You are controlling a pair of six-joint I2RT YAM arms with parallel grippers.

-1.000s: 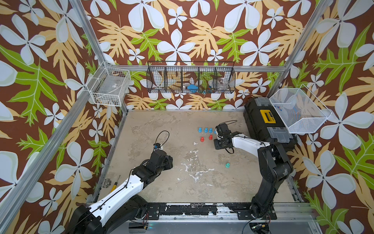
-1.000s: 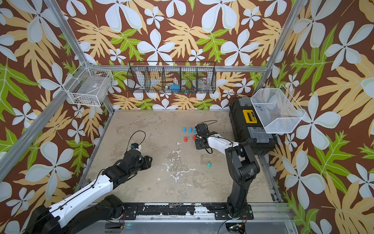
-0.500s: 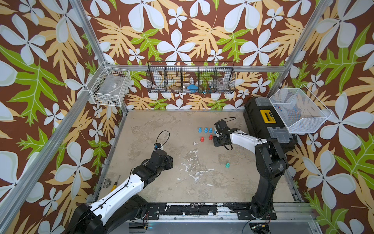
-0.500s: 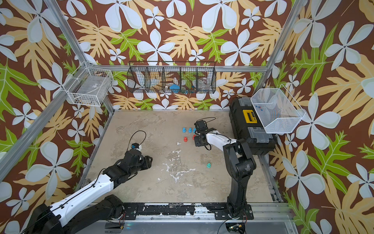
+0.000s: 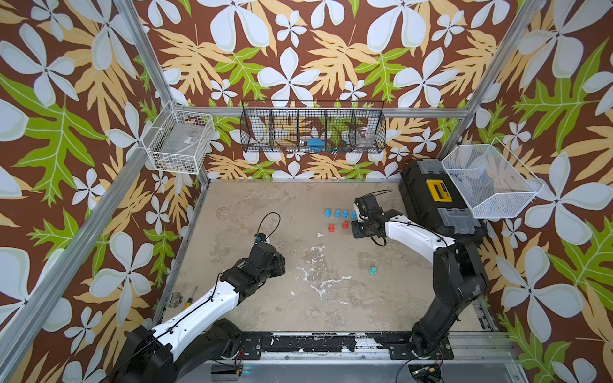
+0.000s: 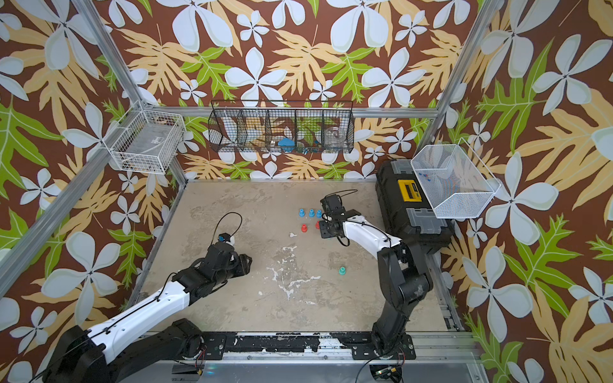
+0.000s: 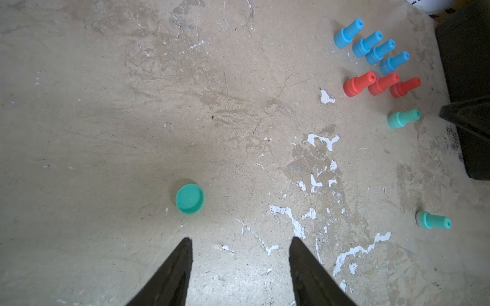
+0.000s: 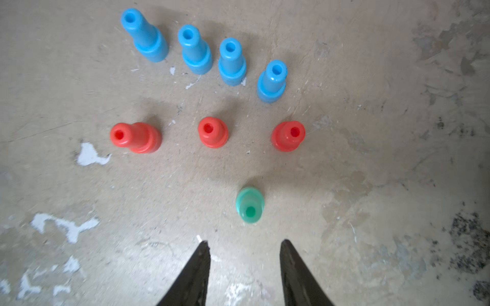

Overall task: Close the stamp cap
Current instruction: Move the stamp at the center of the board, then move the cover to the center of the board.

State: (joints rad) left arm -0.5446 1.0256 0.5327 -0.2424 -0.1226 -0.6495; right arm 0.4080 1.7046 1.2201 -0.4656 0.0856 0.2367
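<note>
The bare stamp (image 5: 373,271), green plastic, stands alone on the desk (image 5: 265,205), right of centre and a little below the middle in both top views. Its long axis is upright. The narrow round handle points up, with a small hole in its tip, and the wider collar is down. In the left wrist view a pale grey band shows at its foot.

Its cap (image 7: 189,199) lies flat on the desk well apart from it, a shallow, smooth, round green piece. The cap is near the left gripper (image 7: 240,246), off to one side of the tips and not between them. The jaws are spread, with only desk between them.

The right gripper (image 8: 245,254) is also spread and pinches nothing. Just ahead of its tips a capped green stamp (image 8: 249,205) stands upright, clear of both fingers. Beyond it three red stamps (image 8: 213,132) stand in a row, then four blue stamps (image 8: 231,62). All have the same stepped, bottle-like shape, handles up. In both top views this cluster sits right of centre, above the middle, near the black toolbox (image 5: 431,199).

The desk is matt beige and scuffed, with white chipped patches.
</note>
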